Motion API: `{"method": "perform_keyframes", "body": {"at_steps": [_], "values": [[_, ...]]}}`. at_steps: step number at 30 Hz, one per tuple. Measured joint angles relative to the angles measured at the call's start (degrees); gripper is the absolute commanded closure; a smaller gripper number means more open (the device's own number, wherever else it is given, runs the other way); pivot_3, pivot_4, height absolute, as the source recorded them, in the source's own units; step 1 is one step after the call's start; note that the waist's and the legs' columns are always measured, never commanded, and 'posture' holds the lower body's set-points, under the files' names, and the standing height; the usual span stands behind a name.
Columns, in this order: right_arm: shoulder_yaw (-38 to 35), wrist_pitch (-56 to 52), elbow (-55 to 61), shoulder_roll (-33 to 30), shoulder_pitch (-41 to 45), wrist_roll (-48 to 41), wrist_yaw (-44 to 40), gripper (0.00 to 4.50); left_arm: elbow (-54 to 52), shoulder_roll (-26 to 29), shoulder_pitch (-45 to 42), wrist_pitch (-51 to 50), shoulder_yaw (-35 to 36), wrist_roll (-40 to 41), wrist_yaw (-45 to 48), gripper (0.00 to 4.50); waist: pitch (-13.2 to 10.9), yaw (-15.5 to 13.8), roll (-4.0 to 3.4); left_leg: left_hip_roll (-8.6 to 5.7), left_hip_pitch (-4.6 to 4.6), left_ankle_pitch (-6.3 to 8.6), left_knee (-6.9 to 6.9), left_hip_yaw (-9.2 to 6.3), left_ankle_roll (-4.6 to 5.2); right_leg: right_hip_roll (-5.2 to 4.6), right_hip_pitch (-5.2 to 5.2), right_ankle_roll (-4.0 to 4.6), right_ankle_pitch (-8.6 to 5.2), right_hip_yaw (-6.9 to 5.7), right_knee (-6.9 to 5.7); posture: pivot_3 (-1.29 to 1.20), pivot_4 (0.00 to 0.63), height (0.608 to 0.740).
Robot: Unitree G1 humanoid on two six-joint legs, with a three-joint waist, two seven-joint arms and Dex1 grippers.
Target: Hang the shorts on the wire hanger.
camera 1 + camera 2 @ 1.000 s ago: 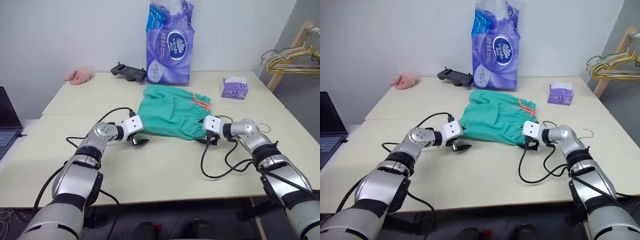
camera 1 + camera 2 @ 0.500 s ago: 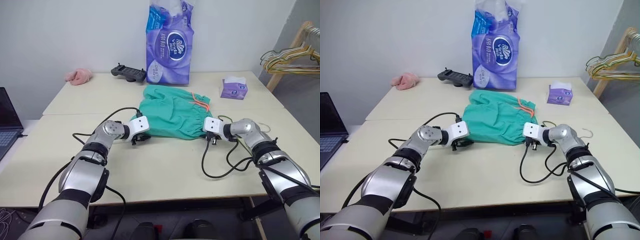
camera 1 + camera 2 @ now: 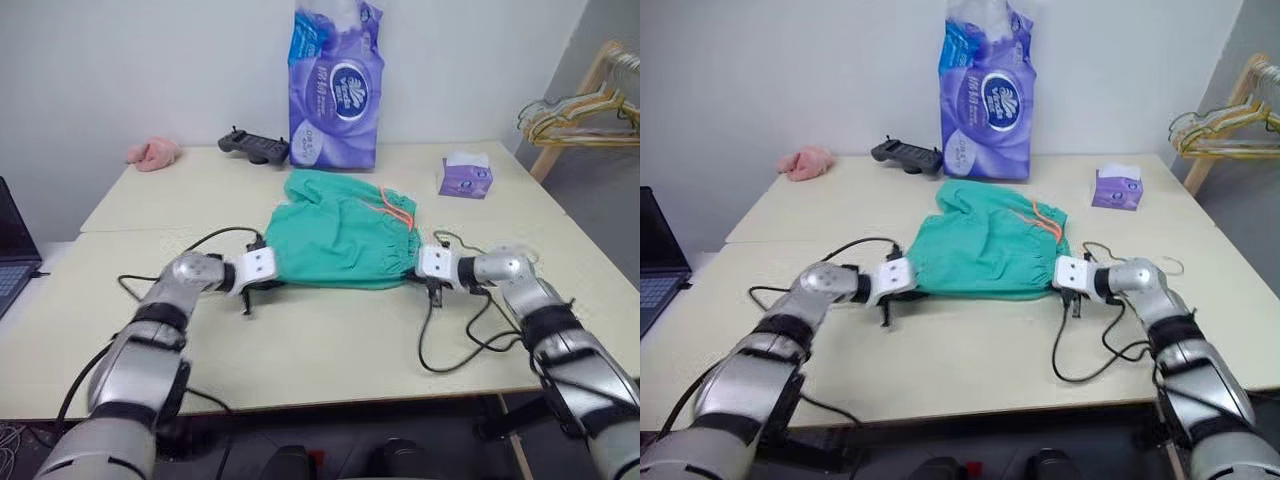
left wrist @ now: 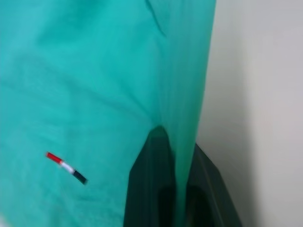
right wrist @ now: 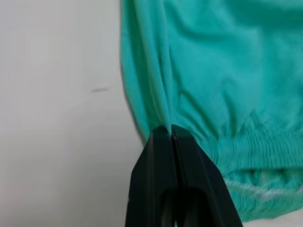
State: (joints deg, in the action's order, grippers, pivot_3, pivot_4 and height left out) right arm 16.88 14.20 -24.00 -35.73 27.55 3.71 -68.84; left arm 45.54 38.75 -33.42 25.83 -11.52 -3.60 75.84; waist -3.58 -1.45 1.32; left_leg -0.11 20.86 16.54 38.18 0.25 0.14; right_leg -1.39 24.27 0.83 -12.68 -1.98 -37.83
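The teal-green shorts (image 3: 340,232) lie flat in the middle of the table, with the orange drawstring (image 3: 398,208) on their far right side. My left gripper (image 3: 258,287) is shut on the near left corner of the shorts; the left wrist view shows the fabric (image 4: 94,85) pinched between the black fingers (image 4: 151,189). My right gripper (image 3: 428,281) is shut on the near right corner, with the hem (image 5: 199,94) caught at its fingertips (image 5: 163,156). Part of the thin wire hanger (image 3: 1173,265) lies on the table just beyond my right forearm.
A tall purple tissue pack (image 3: 336,85) and a black controller (image 3: 255,147) stand behind the shorts. A small purple tissue box (image 3: 465,177) sits at the back right, a pink cloth (image 3: 152,152) at the back left. A laptop (image 3: 15,235) is far left. Hangers (image 3: 575,115) hang on a wooden rack.
Both grippers have closed on the near corners of the shorts and drawn back toward me. The near edge of the shorts has come along and now lies stretched between them.
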Motion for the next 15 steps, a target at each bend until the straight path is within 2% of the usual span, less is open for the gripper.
{"method": "perform_keyframes", "body": {"at_steps": [1, 2, 4, 5, 6, 7, 8, 9, 10, 11, 12, 13, 14, 15], "values": [[0.4, -3.5, 7.4, -2.2, -4.3, -2.3, -2.7, 4.50, -9.0, 3.5, 5.8, -3.3, -0.6, 4.1, 4.6, 4.47, 0.0, 0.1, -0.05, 0.02, -0.03, 0.05, 0.00, 0.05, -0.06, 0.01, 0.01, 0.02, -0.06, 0.06, -0.03, 0.11, 0.008, 0.740], [0.4, -8.7, 16.1, -5.1, -8.5, -5.5, -5.4, 4.50, -21.3, 10.4, 13.6, -9.3, -2.8, 10.3, 8.4, 4.47, 0.0, 0.5, -0.07, 0.14, -0.03, 0.18, 0.05, 0.12, -0.29, 0.05, 0.10, 0.03, -0.19, 0.12, -0.08, 0.12, 0.007, 0.740], [0.4, -19.0, 30.8, -14.7, -16.2, -12.2, -11.2, 4.50, -41.8, 31.1, 27.2, -21.7, -6.7, 25.1, 13.3, 4.47, -0.1, 1.0, 0.20, 0.54, -0.22, 0.47, 0.21, 0.10, -0.71, 0.31, -0.10, 0.23, -0.45, -0.06, -0.14, 0.12, 0.006, 0.740], [0.3, -24.9, 36.0, -18.6, -17.3, -16.0, -13.2, 4.50, -48.7, 39.7, 28.5, -29.1, -6.9, 33.1, 14.8, 4.47, -0.1, 0.6, 0.26, 0.54, -0.62, 0.47, 0.25, -0.02, -0.71, 0.33, -0.50, 0.28, -0.53, -0.23, -0.07, 0.12, 0.003, 0.740], [0.0, -28.6, 38.1, -19.5, -16.0, -17.0, -13.6, 4.50, -51.5, 42.6, 26.4, -33.8, -6.5, 36.5, 15.4, 4.47, -0.3, 0.0, 0.11, 0.54, -1.00, 0.47, 0.33, -0.07, -0.71, 0.35, -0.88, 0.11, -0.80, -0.37, 0.08, 0.12, 0.000, 0.740], [0.0, -33.1, 37.9, -19.3, -12.0, -17.8, -13.6, 4.50, -52.1, 41.5, 19.9, -40.1, -6.4, 38.7, 16.3, 4.47, -0.4, -0.7, -0.54, 0.61, -1.36, 0.46, 0.62, -0.19, -0.70, 0.39, -1.28, 0.29, -0.94, -0.68, 0.44, 0.12, 0.000, 0.740], [0.3, -34.9, 35.0, -17.0, -8.0, -17.5, -13.0, 4.50, -49.6, 36.7, 13.5, -43.0, -6.8, 38.2, 16.2, 4.47, -0.2, -1.2, -0.89, 0.75, -1.42, 0.67, 0.69, -0.21, -1.04, 0.60, -1.62, 0.21, -0.92, -0.96, 0.98, 0.12, 0.000, 0.740], [0.4, -35.6, 30.6, -13.9, -3.4, -16.3, -11.6, 4.50, -46.1, 31.2, 8.0, -44.1, -6.9, 36.9, 15.4, 4.47, 0.3, -1.5, -1.79, 0.60, -1.34, 0.69, 0.68, -0.27, -1.06, 1.21, -2.08, -0.05, -0.71, -1.49, 2.02, 0.13, 0.000, 0.740], [1.8, -33.2, 20.8, -8.0, 3.8, -13.7, -8.9, 4.50, -36.1, 21.9, -1.4, -42.0, -9.3, 32.0, 12.9, 4.47, 0.6, -1.8, -2.57, 0.90, -1.16, 0.69, 0.60, -0.80, -1.06, 1.61, -2.63, -0.45, -0.37, -2.06, 3.27, 0.14, 0.000, 0.740], [3.3, -27.8, 5.4, -0.2, 14.9, -9.2, -1.9, 4.50, -19.8, 10.0, -13.9, -36.7, -10.7, 24.8, 4.1, 4.47, 1.0, -1.8, -3.36, 1.74, -0.27, 0.62, 0.31, -1.77, -0.95, 2.51, -2.98, -0.56, 1.56, -2.31, 5.39, 0.15, 0.000, 0.740], [4.8, -21.7, -11.0, 7.0, 26.4, -4.4, 8.4, 4.50, -2.9, 0.6, -25.1, -30.6, -12.4, 17.3, -9.5, 4.47, 1.0, -3.0, -2.73, 2.36, 0.60, 0.28, -0.13, -1.85, -0.56, 1.83, -2.46, -1.19, 2.78, -2.44, 5.35, 0.15, 0.000, 0.740], [5.4, -16.9, -21.5, 11.2, 35.3, -0.9, 18.2, 4.50, 7.1, -4.2, -32.6, -26.2, -13.7, 12.0, -21.4, 4.47, 0.7, -3.2, -1.44, 1.65, 1.06, -0.37, -0.14, -1.46, -0.34, 1.25, -1.02, -1.81, 3.85, -2.35, 4.83, 0.15, 0.000, 0.740], [5.6, -12.8, -30.1, 14.1, 42.7, 2.2, 28.0, 4.50, 15.2, -7.0, -38.3, -23.0, -14.5, 7.5, -32.5, 4.47, 0.4, -3.3, -1.04, 0.76, 1.12, -1.84, -0.14, -1.49, -1.07, 1.32, -0.46, -0.87, 3.92, -2.09, 3.90, 0.15, 0.000, 0.740], [5.6, -9.1, -35.9, 15.6, 49.0, 4.6, 37.1, 4.50, 21.0, -7.9, -43.3, -20.5, -14.6, 3.8, -42.4, 4.47, 0.3, -3.4, -0.42, 0.39, 1.12, -1.97, -0.12, -1.50, -1.84, 1.14, 0.07, 0.46, 3.46, -1.70, 2.69, 0.15, 0.000, 0.740]]}}
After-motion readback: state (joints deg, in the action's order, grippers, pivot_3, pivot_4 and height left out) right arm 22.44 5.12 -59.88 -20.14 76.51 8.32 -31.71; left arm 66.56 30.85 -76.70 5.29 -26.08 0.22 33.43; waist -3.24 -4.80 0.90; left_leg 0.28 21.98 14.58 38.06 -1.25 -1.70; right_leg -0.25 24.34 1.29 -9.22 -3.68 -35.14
